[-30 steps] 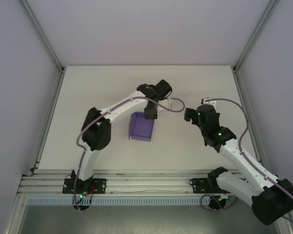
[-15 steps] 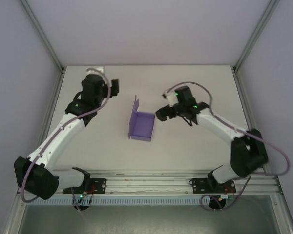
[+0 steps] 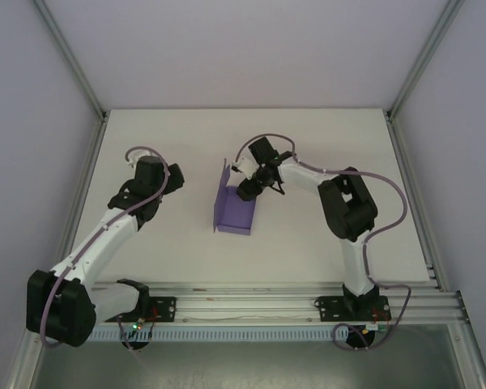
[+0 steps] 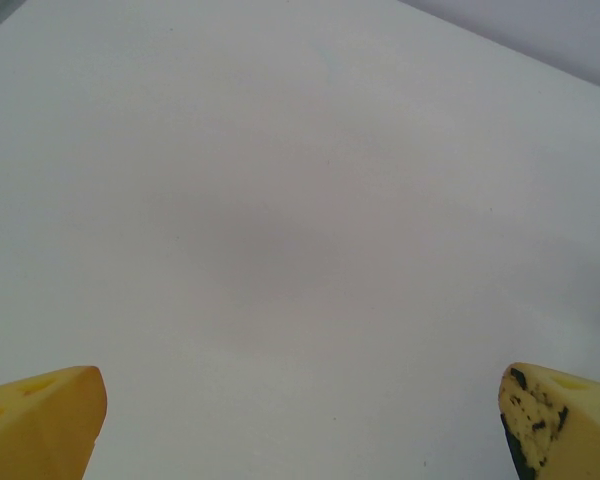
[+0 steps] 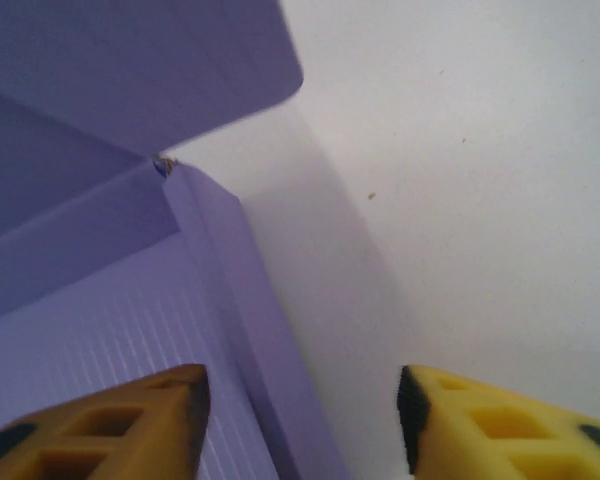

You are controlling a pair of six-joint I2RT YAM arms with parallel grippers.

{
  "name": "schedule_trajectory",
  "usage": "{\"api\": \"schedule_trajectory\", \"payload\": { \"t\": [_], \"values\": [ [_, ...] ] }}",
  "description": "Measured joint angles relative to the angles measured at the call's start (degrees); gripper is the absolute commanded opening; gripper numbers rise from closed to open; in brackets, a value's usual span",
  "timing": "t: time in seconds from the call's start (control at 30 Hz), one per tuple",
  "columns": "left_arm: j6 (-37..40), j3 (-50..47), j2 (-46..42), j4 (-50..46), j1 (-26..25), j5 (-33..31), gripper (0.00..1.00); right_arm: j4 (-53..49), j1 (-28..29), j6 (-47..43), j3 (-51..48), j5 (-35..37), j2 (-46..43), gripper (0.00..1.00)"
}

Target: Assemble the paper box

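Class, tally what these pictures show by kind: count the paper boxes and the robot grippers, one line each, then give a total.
paper box: 1
grippers: 2 (left gripper, right gripper)
Total: 3

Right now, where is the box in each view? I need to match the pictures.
Top: box mid-table, flap upright along its left edge, right hand at its far right corner.
Right wrist: box on the left, its side wall between the right hand's fingers.
Left wrist: white table ahead of the left hand.
Shared landmark: the flap, top left in the right wrist view.
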Motion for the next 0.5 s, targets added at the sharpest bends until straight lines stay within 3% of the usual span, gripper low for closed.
{"api": "schedule_trajectory", "payload": {
  "t": [0.23,0.37,0.5],
  "values": [
    [-1.2,-0.7,-1.9,-0.1,0.0,-3.4,1.0,8.0,0.2,11.9,-6.5,8.5,-2.0,0.11],
    [-1.2,-0.7,-1.8,0.4,0.0,-4.5,1.0,8.3,1.6,22.5,-9.9,17.8,-4.7,0.08],
    [0.3,-0.9,-0.4,4.3,0.0,-3.5,1.0,7.5,4.8,35.5,-12.3,27.5,-6.6,0.12]
  ]
}}
